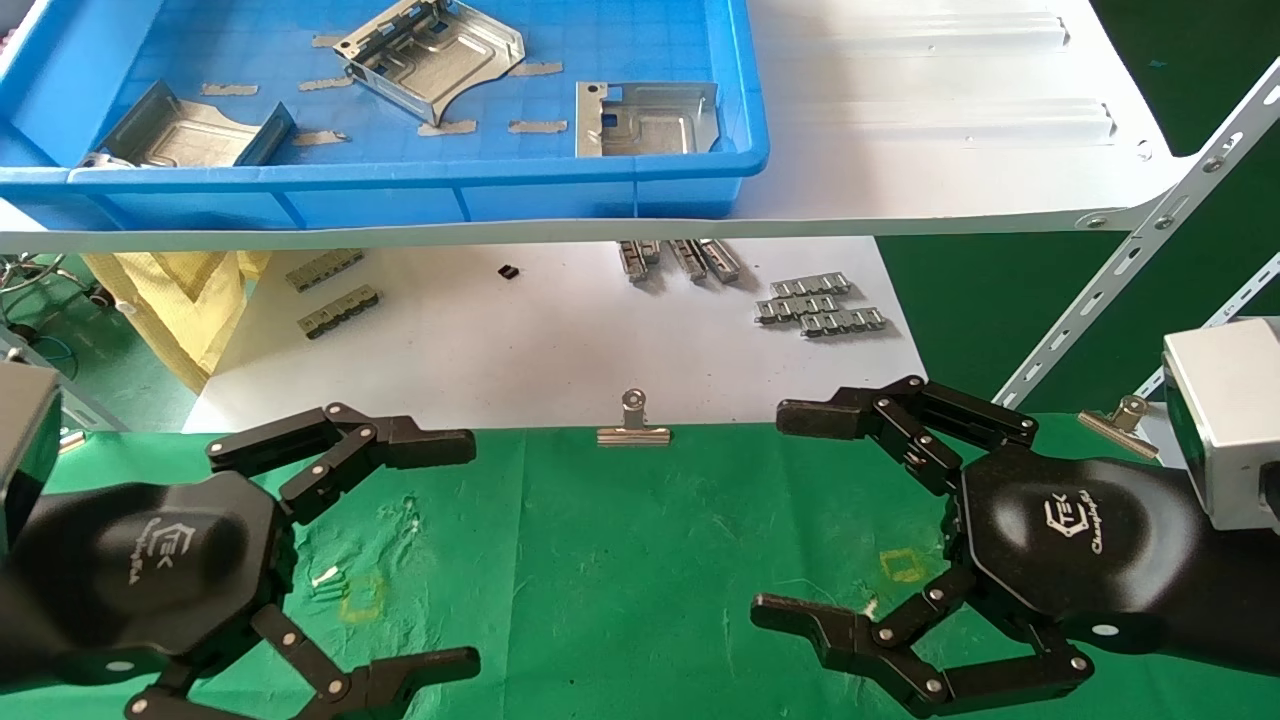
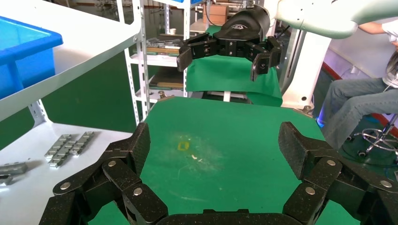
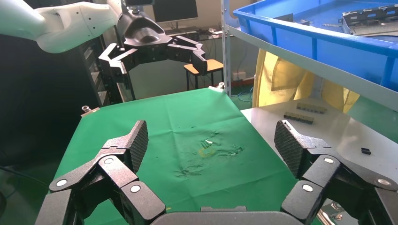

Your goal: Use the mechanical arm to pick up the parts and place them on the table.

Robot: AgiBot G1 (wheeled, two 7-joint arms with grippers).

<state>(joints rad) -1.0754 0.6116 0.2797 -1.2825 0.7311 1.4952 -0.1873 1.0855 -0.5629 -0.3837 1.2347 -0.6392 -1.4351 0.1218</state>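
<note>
Left gripper [image 1: 473,552]: high over the near left of the table [image 1: 640,560], jaws spread wide, nothing between them; wrist cut off by the picture edge. Seen again from the right wrist view [image 3: 155,54], held in the air above the far end of the green cloth, fingers apart and empty.

Right gripper [image 1: 770,512]: high over the near right of the table, jaws spread wide, nothing held; arm cut off at the edge. Seen again from the left wrist view [image 2: 225,54], raised above the cloth, open and empty.

Parts: three metal plates lying in the blue tray [image 1: 420,185] on the white shelf [image 1: 950,130], well apart from both grippers. Left plate [image 1: 190,130] partly hidden behind the tray's front wall. Middle plate [image 1: 432,58] tilted, its top cut off by the picture edge. Right plate [image 1: 648,118] flat, near the tray's front right corner. Scraps of tape [image 1: 538,126] stuck to the tray floor around them.

Under the shelf, on the white sheet [image 1: 560,350]: small grey strips [image 1: 820,305] in clusters, one cluster [image 1: 680,258] half hidden beneath the shelf edge; small dark object [image 1: 508,270], too small to make out.

Table edge: silver clip [image 1: 633,422] at the middle, another [image 1: 1120,418] at the right. Yellow square marks [image 1: 903,566] on the cloth, bare.
</note>
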